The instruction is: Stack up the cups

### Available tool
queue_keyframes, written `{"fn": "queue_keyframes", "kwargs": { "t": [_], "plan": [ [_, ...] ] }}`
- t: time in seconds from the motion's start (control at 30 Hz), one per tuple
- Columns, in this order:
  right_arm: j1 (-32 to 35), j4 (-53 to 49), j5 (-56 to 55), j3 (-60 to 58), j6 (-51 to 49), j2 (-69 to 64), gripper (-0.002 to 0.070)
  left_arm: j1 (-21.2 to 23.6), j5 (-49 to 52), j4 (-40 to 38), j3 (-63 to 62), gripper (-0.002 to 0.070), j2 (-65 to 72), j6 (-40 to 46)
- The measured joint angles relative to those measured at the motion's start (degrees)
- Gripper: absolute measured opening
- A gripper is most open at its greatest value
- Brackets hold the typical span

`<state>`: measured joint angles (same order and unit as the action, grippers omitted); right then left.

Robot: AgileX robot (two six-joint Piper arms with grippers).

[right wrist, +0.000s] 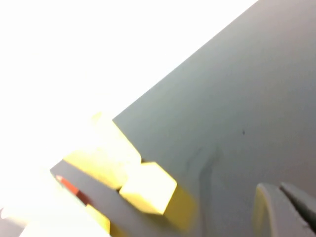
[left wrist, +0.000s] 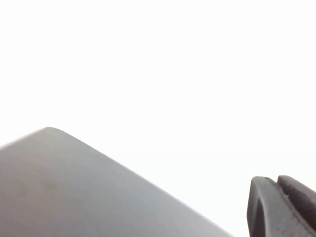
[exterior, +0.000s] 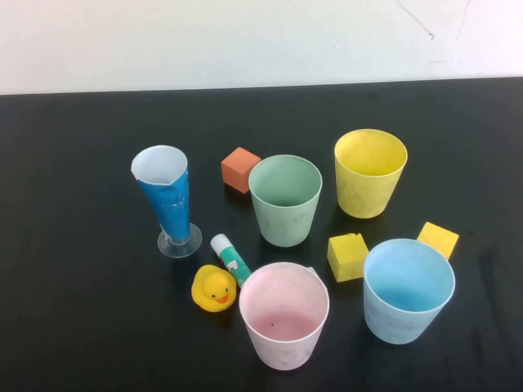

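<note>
Standing apart: four cups (exterior: 285,200) unstacked | left hand (left wrist: 281,205) pressed together | right hand (right wrist: 286,207) pressed together

Four cups stand apart on the table (exterior: 73,327): one cup (exterior: 285,200) centrally, a second (exterior: 369,172) to its right and nearer the far edge, a third (exterior: 283,315) and fourth (exterior: 408,290) toward the near edge. A footed glass (exterior: 167,200) stands left, a block (exterior: 240,169) behind the central cup. A duck (exterior: 214,289) and tube (exterior: 230,258) lie left of the third cup; two blocks (exterior: 347,256) (exterior: 438,239) sit behind the fourth.
</note>
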<state>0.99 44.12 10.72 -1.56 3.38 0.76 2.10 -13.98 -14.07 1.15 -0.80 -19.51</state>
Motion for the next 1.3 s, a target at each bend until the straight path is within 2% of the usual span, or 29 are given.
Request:
{"fn": "queue_keyframes", "kwargs": {
  "t": [0.2,0.5,0.57,0.67,0.73,0.83,0.93,1.1,1.23,1.3],
  "plan": [
    [0.0,0.4,-2.1,0.0,1.8,0.0,-0.0003,0.0,-2.1,-5.0,0.0,-0.0002,0.0,-17.6],
    [0.0,0.4,3.7,0.0,5.7,0.0,-0.0003,0.0,-1.1,-4.7,0.0,-0.0002,0.0,-20.4],
    [0.0,0.4,5.6,0.0,6.1,0.0,-0.0003,0.0,3.6,-1.6,-0.8,-0.0002,0.0,-20.5],
    [0.0,0.4,8.0,0.0,6.5,0.0,-0.0003,0.0,18.8,6.4,-6.6,-0.0002,1.9,-20.1],
    [0.0,0.4,8.5,0.0,6.7,0.0,-0.0003,0.0,29.0,10.7,-13.8,-0.0002,6.4,-16.7],
    [0.0,0.4,8.7,0.0,6.7,0.0,-0.0003,0.0,38.8,11.0,-24.1,-0.0002,14.8,-3.8],
    [0.0,0.4,9.1,0.0,6.7,0.0,-0.0003,0.0,47.6,5.6,-35.5,-0.0002,23.7,10.9],
    [0.0,0.4,11.1,0.0,6.8,0.0,-0.0003,-0.1,61.2,-6.6,-49.9,-0.0002,37.7,28.6],
    [0.0,0.3,13.5,0.0,7.1,0.0,-0.0003,-3.4,67.7,-10.9,-57.8,-0.0002,47.0,41.3],
    [0.0,0.3,14.2,0.0,7.7,0.0,-0.0003,-6.4,70.5,-11.1,-60.6,-0.0002,51.3,44.6]
  ]
}}
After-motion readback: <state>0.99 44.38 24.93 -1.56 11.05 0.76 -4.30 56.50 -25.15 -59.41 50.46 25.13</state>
